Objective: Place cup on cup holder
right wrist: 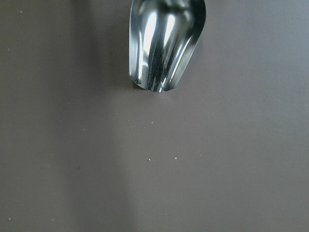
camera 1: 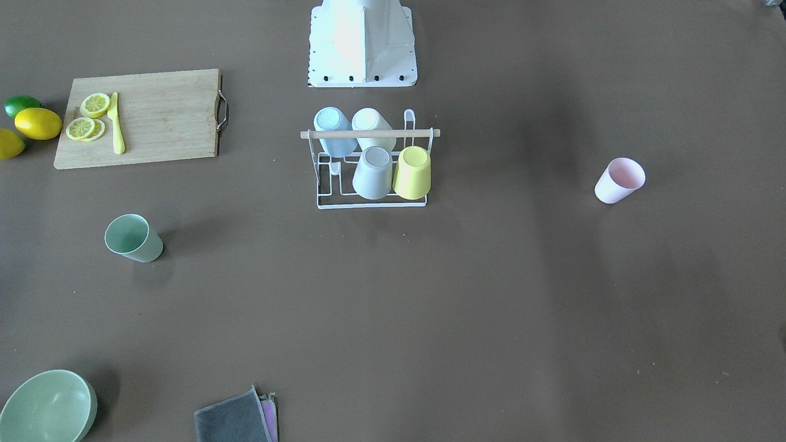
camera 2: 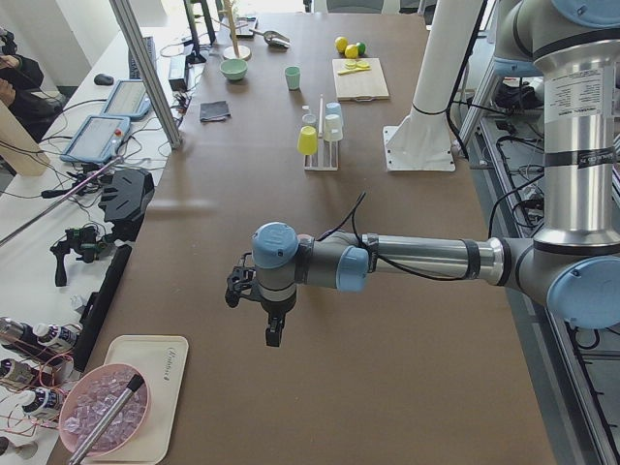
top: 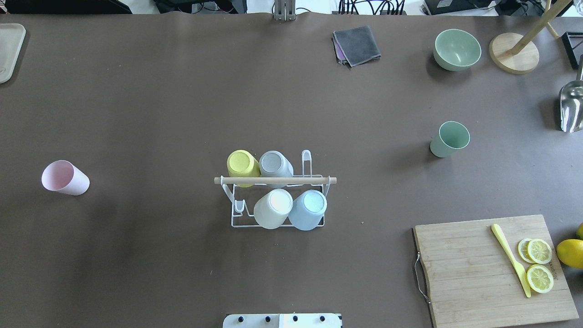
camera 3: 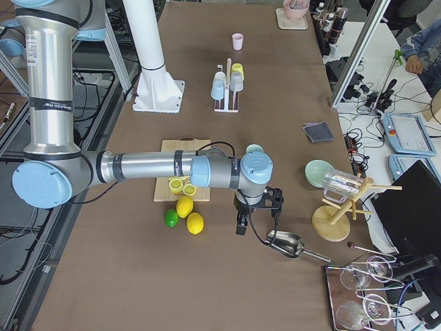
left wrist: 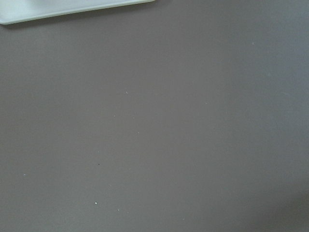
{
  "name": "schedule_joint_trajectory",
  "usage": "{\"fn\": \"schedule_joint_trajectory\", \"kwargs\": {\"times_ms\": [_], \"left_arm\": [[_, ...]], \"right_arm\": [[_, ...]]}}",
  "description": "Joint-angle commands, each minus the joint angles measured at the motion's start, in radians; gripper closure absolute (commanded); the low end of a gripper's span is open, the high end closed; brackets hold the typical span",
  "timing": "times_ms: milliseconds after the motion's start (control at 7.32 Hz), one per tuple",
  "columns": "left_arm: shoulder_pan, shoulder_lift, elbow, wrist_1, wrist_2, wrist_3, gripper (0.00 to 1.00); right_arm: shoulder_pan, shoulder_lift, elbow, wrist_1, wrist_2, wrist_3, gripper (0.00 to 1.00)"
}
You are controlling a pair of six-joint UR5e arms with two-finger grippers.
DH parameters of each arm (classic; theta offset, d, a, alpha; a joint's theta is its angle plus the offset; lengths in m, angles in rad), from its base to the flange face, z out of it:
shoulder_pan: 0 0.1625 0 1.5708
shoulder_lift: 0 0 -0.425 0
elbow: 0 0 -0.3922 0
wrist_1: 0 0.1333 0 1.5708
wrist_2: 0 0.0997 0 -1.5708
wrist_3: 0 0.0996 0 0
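The white wire cup holder (top: 233,223) with a wooden rod handle stands at the table's middle, also in the front view (camera 1: 371,204). Several cups sit upside down on it: yellow (top: 242,163), grey (top: 275,163), white (top: 273,207) and blue (top: 309,208). A pink cup (top: 64,178) stands far to the left. A green cup (top: 449,139) stands to the right. My left gripper (camera 2: 274,334) shows only in the exterior left view and my right gripper (camera 3: 240,226) only in the exterior right view. Both hang far from the holder, and I cannot tell whether they are open or shut.
A cutting board (top: 473,269) holds lemon slices and a yellow knife, with lemons beside it (top: 570,253). A green bowl (top: 457,49), a grey cloth (top: 356,44), a wooden stand (top: 513,52) and a metal scoop (right wrist: 164,43) sit at the right. A white tray (top: 9,50) lies far left.
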State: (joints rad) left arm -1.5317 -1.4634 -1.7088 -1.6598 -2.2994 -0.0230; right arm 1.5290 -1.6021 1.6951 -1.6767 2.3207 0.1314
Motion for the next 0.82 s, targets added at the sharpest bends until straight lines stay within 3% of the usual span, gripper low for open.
{"fn": "schedule_joint_trajectory", "kwargs": {"times_ms": [0, 273, 683], "left_arm": [[0.001, 0.0, 0.0, 0.0, 0.002, 0.0, 0.02], [-0.001, 0.0, 0.0, 0.0, 0.0, 0.0, 0.02], [-0.001, 0.0, -0.002, 0.0, 0.0, 0.0, 0.02]], "right_arm": [[-0.024, 0.048, -0.011, 0.005, 0.005, -0.009, 0.0], [-0.221, 0.155, -0.055, -0.011, -0.006, -0.01, 0.0], [-0.32, 0.252, -0.054, -0.067, -0.036, -0.018, 0.0]]}}
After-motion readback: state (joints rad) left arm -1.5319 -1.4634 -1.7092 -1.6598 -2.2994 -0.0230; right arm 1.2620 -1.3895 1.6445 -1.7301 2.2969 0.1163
